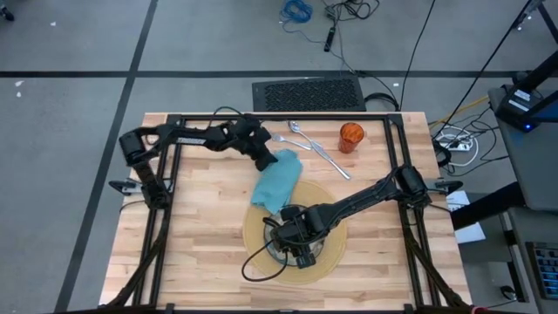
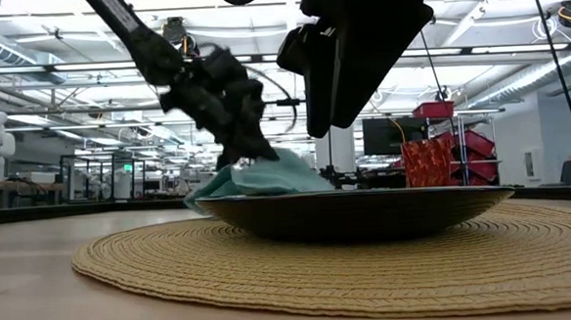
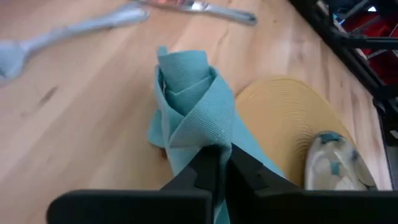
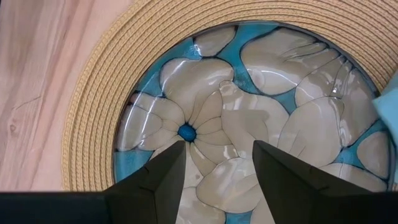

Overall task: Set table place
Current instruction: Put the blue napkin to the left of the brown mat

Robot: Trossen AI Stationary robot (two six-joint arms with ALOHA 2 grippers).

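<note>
The teal napkin (image 1: 280, 179) lies bunched on the table (image 1: 192, 253), its near end over the far rim of the tan mat (image 1: 334, 251). My left gripper (image 1: 265, 160) is shut on the napkin's far end. The patterned glass plate (image 4: 249, 118) sits in the middle of the mat. My right gripper (image 4: 217, 171) hangs open just above the plate and touches nothing. The orange cup (image 1: 350, 137) stands at the far side, with the silver cutlery (image 1: 324, 154) lying on the wood to its left. My left gripper pinches a gathered fold of the napkin (image 3: 208, 134) between its two fingers, several layers together, at the end farthest from the plate. The fingers slant down from the table's far left. The fold stands raised in the hold, and the rest of the cloth (image 1: 273, 196) lies slack on the table and mat.
The black frame rails (image 1: 170, 166) run along the table's sides and far edge. In the left wrist view a fork (image 3: 59, 34) and a knife (image 3: 217, 11) lie on the wood beyond the napkin. Bare wood spans the table's near left.
</note>
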